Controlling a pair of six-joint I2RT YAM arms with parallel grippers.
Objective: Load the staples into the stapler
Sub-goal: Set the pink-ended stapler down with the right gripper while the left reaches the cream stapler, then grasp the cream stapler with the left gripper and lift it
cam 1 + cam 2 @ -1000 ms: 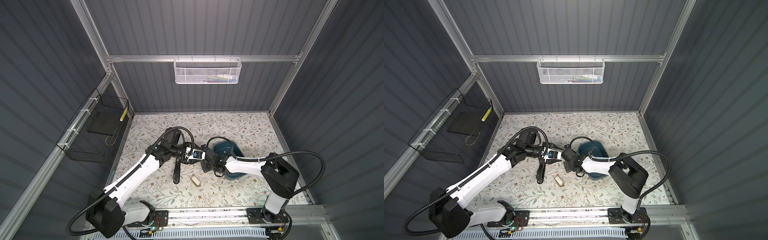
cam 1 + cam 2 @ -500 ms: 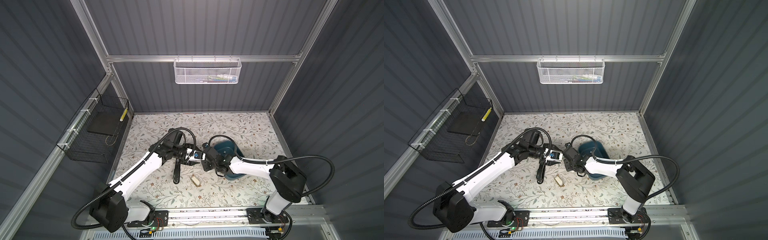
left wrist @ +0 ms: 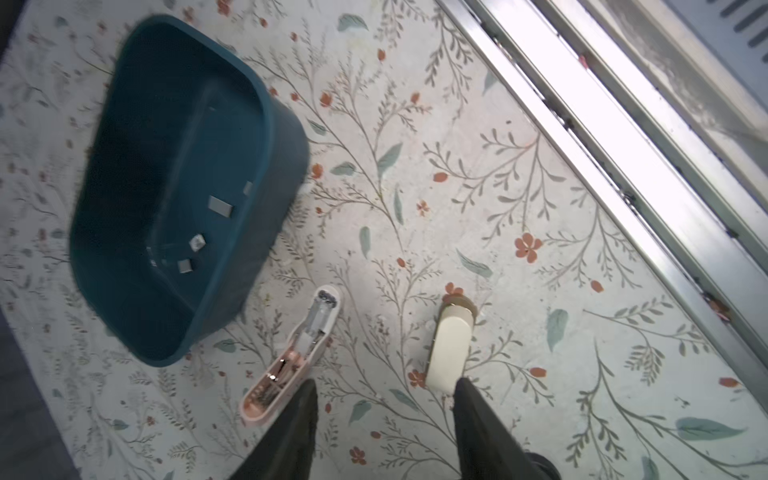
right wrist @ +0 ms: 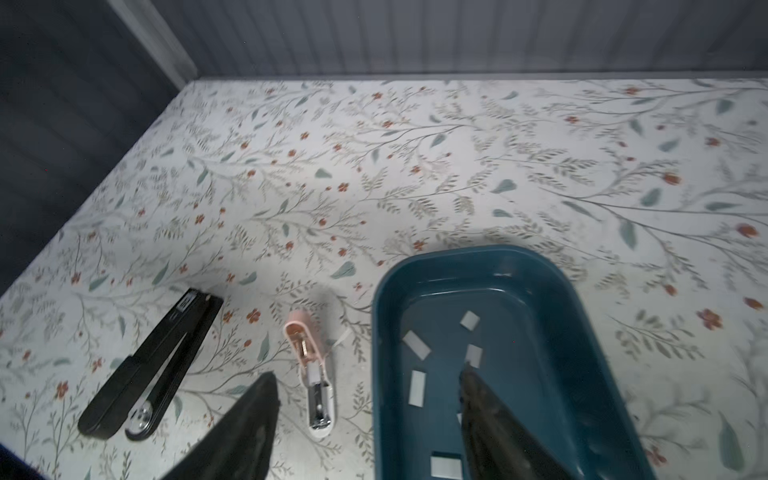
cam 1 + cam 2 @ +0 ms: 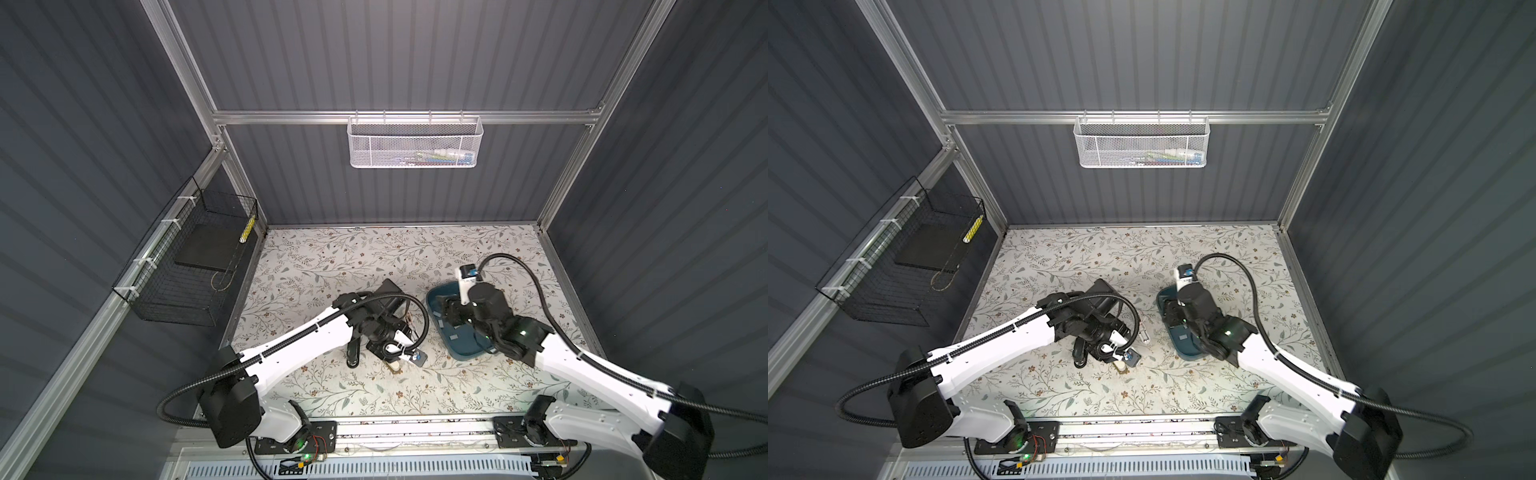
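A small pink stapler (image 4: 311,365) lies opened flat on the floral mat, its channel facing up with a grey strip in it; it also shows in the left wrist view (image 3: 291,365) and in a top view (image 5: 409,323). Several staples (image 4: 417,386) lie loose in the blue tray (image 4: 386,332), and they appear in the left wrist view too (image 3: 219,206). My right gripper (image 4: 368,374) is open and empty, held well above the tray. It shows in both top views (image 5: 451,316) (image 5: 1173,320). My left gripper (image 3: 384,386) is open and empty, just short of the pink stapler.
A long black stapler (image 4: 153,361) lies left of the pink one, partly under my left arm (image 5: 352,353). A small cream piece (image 3: 451,345) rests by one left finger. The metal front rail (image 3: 623,174) runs close behind it. Wire baskets hang on the back and left walls.
My right gripper has pulled back from the middle to over the blue tray and opened. My left gripper has swung round toward the front, above the pink stapler and cream piece.
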